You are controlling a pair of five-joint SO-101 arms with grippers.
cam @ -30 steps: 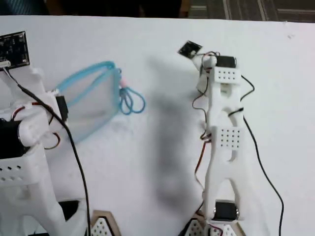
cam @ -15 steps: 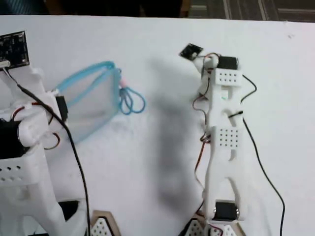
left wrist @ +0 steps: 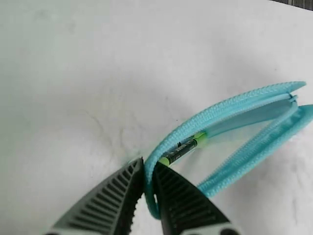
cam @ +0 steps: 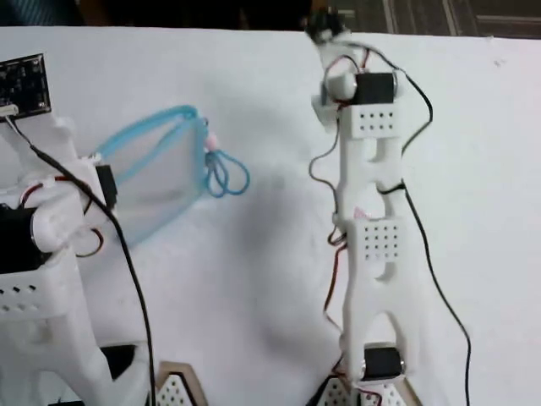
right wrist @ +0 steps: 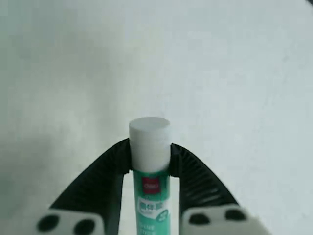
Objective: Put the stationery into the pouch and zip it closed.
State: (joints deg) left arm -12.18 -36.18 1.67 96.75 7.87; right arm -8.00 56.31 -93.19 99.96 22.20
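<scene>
We're watching the glue stick (right wrist: pixel 149 161) poking out of the right gripper (right wrist: pixel 149 147), both jaws squeezing it just under the white cap; the blue-edged pouch (cam: pixel 161 169) is lying on the white table (cam: pixel 254 279), left of centre, mouth gaping, a green pen (left wrist: pixel 181 146) inside; the left gripper (left wrist: pixel 147 166) is pinching its rim tight; the right arm (cam: pixel 372 228) is stretching straight out toward the far edge.

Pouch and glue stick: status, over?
Left gripper shut on pouch rim. Right gripper shut on glue stick. Pouch unzipped, green pen inside.
</scene>
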